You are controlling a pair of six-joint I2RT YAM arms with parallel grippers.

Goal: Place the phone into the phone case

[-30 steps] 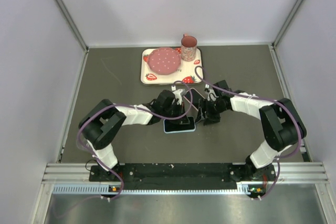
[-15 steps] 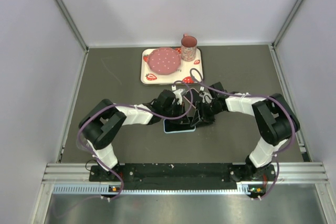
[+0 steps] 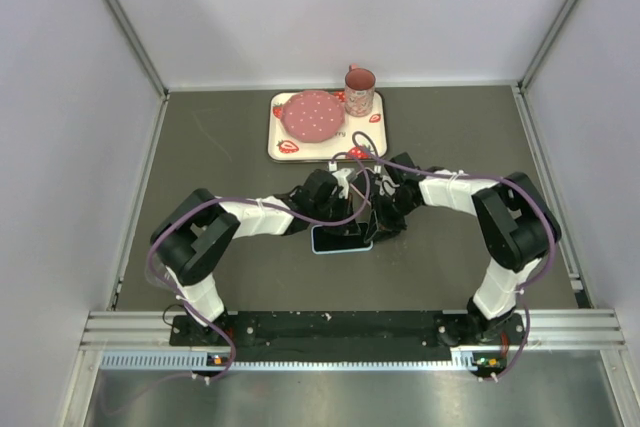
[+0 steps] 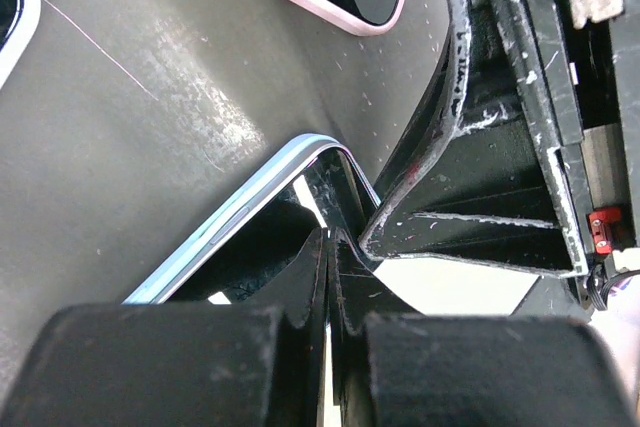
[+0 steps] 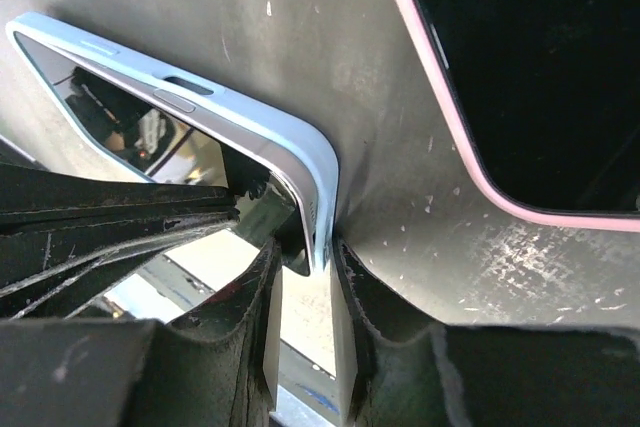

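A light-blue phone case (image 3: pixel 340 239) lies mid-table with a glossy dark surface inside its rim; I cannot tell whether that surface is a phone. A dark phone with a pink edge (image 3: pixel 368 183) lies just behind it. My left gripper (image 3: pixel 352 209) is shut, its tips (image 4: pixel 330 239) resting on the glossy surface near the blue rim (image 4: pixel 240 212). My right gripper (image 3: pixel 378 219) is narrowly open, and its jaws (image 5: pixel 305 277) straddle a corner of the blue case (image 5: pixel 300 152). The pink-edged phone (image 5: pixel 540 67) lies beside it, untouched.
A strawberry-print tray (image 3: pixel 285 143) at the back holds a pink plate (image 3: pixel 312 115). A pink mug (image 3: pixel 360 90) stands at its far right corner. Enclosure walls stand on both sides and at the back.
My right gripper has moved left, up to the blue case's corner, and its arm has folded in. The left gripper and both phones have stayed put.
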